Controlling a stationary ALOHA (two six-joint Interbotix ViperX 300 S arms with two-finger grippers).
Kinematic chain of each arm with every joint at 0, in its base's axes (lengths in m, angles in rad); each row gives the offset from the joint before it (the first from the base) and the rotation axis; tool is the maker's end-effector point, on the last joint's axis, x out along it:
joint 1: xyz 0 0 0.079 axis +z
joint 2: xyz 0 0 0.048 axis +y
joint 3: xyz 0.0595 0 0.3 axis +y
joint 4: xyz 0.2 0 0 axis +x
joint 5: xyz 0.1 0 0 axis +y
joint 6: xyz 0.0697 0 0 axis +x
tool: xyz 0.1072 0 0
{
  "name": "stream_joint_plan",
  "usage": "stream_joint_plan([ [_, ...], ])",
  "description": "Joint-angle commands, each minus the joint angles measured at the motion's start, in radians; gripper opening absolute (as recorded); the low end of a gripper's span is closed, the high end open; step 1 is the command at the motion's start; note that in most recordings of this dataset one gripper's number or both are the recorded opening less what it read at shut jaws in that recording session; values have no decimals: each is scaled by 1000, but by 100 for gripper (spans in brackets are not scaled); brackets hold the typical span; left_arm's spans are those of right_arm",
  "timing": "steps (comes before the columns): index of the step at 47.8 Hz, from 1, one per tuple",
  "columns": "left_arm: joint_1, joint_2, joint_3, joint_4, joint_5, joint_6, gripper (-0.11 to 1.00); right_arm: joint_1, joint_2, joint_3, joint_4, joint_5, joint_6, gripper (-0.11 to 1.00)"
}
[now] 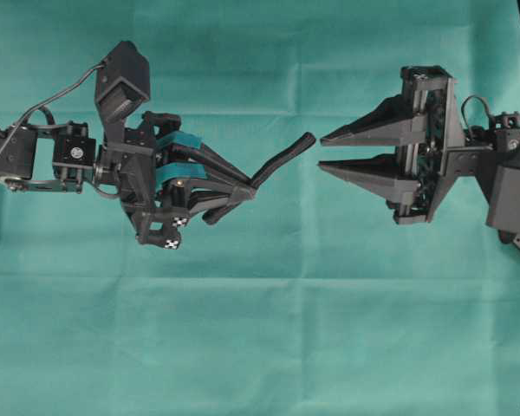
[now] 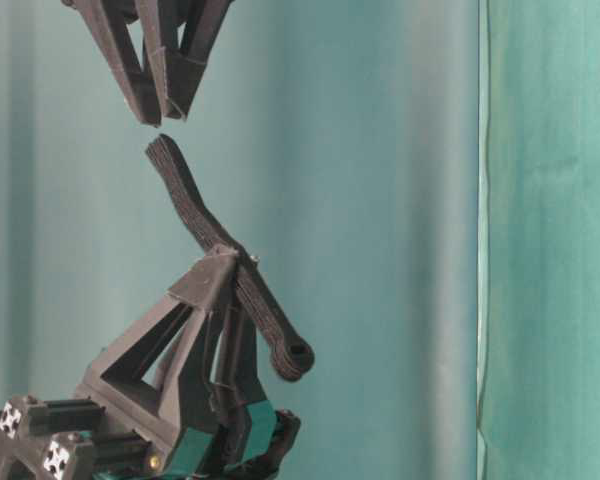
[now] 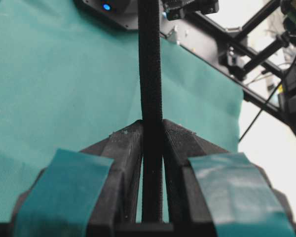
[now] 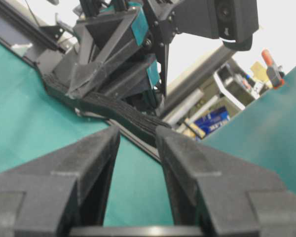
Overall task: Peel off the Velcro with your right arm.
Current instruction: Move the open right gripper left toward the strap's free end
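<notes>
The Velcro [image 1: 282, 160] is a thin black strip held in the air. My left gripper [image 1: 243, 192], with teal-taped fingers, is shut on its middle. One end points toward the right arm and the rounded end with a hole [image 2: 295, 358] sticks out the other side. My right gripper [image 1: 321, 153], plain black, is open and empty. Its tips are just short of the strip's free end, which is level with the far fingertip, not between the fingers. The strip runs straight up between the left fingers in the left wrist view [image 3: 150, 74]. It crosses ahead of the open right gripper [image 4: 136, 132] in the right wrist view [image 4: 113, 111].
A green cloth [image 1: 260, 329] covers the table under both arms. The left arm's camera housing [image 1: 121, 82] stands above its wrist. Metal frame rails and clutter [image 4: 212, 118] lie beyond the table's edge.
</notes>
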State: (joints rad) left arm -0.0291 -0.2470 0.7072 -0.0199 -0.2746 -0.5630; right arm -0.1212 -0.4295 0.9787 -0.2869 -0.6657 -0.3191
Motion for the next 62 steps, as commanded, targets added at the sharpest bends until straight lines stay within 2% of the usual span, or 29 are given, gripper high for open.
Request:
stream_joint_plan([
  [1,2,-15,-9,-2,-9,0,10,-8,0,-28,0,-11,-2,6],
  [23,0,-15,-9,-2,-11,3,10,-20,32,-44,2,-11,-3,6],
  [62,5,-18,-6,-2,-11,2,10,-20,26,-12,0,-25,-3,6],
])
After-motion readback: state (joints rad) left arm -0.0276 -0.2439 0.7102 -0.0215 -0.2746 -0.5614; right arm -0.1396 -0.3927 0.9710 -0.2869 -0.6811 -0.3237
